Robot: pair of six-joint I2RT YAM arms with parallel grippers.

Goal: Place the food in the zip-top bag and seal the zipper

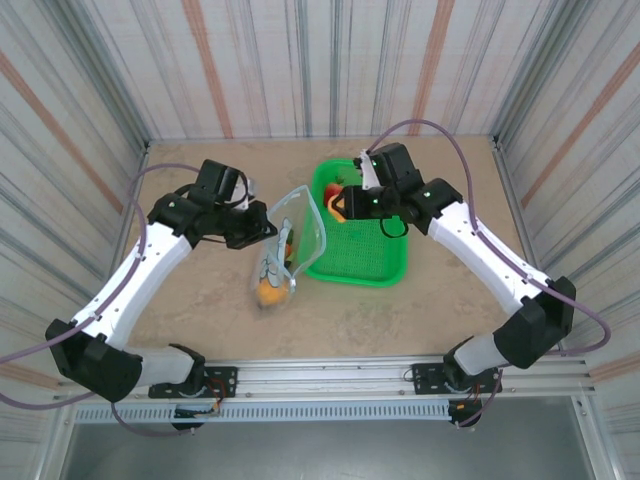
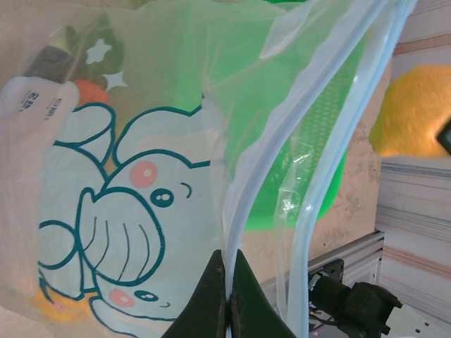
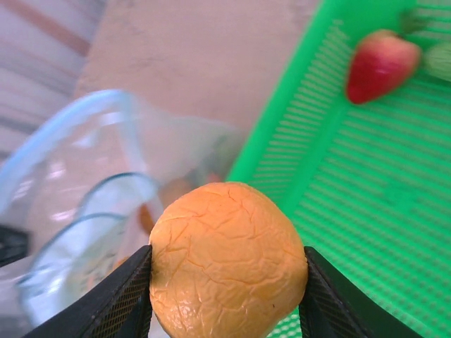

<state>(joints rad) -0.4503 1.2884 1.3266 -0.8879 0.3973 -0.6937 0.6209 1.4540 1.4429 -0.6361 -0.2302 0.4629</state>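
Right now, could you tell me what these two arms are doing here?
The left pincer is shut on the rim of the zip-top bag, holding its mouth open beside the green basket. The right pincer grips an orange toy fruit over the basket's edge, near that mouth. Some food lies in the bag; a red toy fruit is in the basket.

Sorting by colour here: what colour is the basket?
Bright green; the basket shows best in the top view.

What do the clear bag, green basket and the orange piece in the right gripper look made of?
Clear bag: thin soft plastic film, glossy; it creases and shows things through. Green basket: rigid moulded plastic, slotted mesh. Orange piece: probably soft foam or rubber, matte, its skin finely cracked.
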